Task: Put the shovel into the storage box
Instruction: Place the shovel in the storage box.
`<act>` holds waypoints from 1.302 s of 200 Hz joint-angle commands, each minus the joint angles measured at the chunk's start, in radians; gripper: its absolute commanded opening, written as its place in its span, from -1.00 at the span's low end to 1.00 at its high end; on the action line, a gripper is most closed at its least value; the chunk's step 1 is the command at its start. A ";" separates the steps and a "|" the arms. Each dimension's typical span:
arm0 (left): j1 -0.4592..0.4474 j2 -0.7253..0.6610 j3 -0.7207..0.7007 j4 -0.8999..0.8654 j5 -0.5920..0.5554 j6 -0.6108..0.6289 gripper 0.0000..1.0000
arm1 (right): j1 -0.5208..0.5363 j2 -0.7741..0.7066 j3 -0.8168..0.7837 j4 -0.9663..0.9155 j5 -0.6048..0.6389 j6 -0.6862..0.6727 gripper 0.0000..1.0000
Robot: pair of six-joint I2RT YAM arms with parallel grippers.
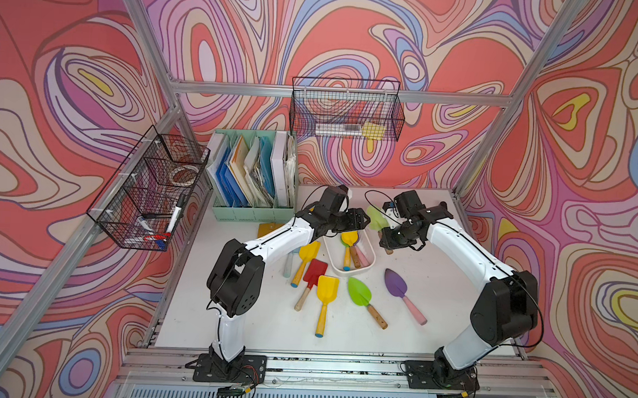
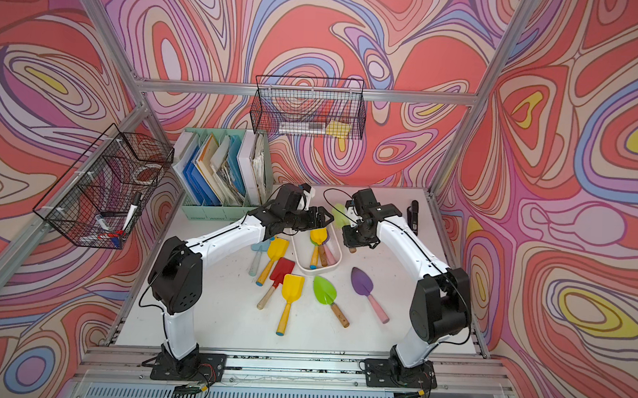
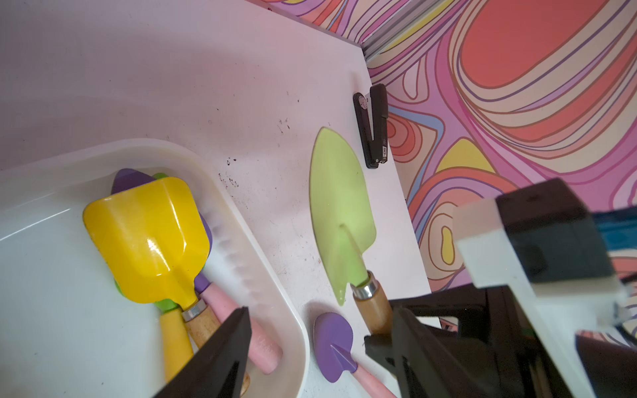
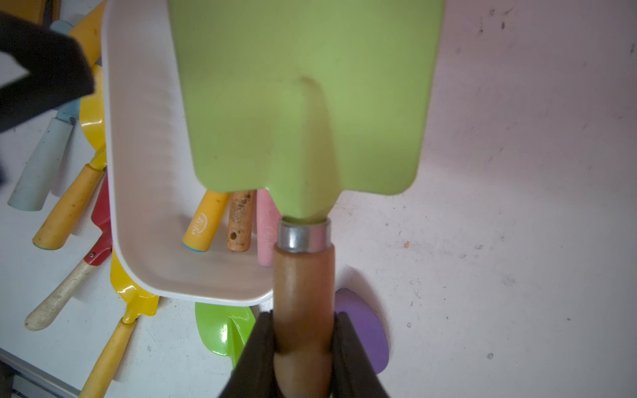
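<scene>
The white storage box lies mid-table and holds a yellow shovel on top of a purple one and a green one. My right gripper is shut on the wooden handle of a pale green shovel. It holds that shovel in the air just right of the box's far end, blade pointing away. My left gripper hovers open over the far end of the box with nothing between its fingers.
Loose shovels lie in front of the box: two yellow, a red, a green, a purple. A black stapler sits far right. A mint file organizer stands at the back left.
</scene>
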 commanded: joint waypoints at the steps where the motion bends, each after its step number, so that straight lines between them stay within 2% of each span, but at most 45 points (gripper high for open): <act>1: -0.002 0.030 0.011 0.030 0.008 -0.014 0.37 | 0.019 -0.037 0.036 0.002 -0.023 0.020 -1.00; 60: -0.002 0.048 0.011 0.041 -0.013 -0.026 0.12 | 0.037 -0.042 0.034 0.016 -0.044 0.039 -1.00; 198: -0.002 0.071 0.002 0.071 -0.012 -0.060 -1.00 | 0.061 -0.036 0.030 0.039 -0.083 0.059 -1.00; 228: -0.002 0.072 -0.004 0.062 -0.019 -0.062 -1.00 | 0.061 -0.029 0.028 0.042 -0.081 0.065 -1.00; 249: -0.002 0.068 -0.014 0.048 -0.035 -0.063 -1.00 | 0.062 -0.026 0.028 0.043 -0.081 0.068 -0.50; 260: -0.002 0.065 -0.019 0.039 -0.049 -0.062 -1.00 | 0.061 -0.027 0.030 0.043 -0.081 0.069 -0.34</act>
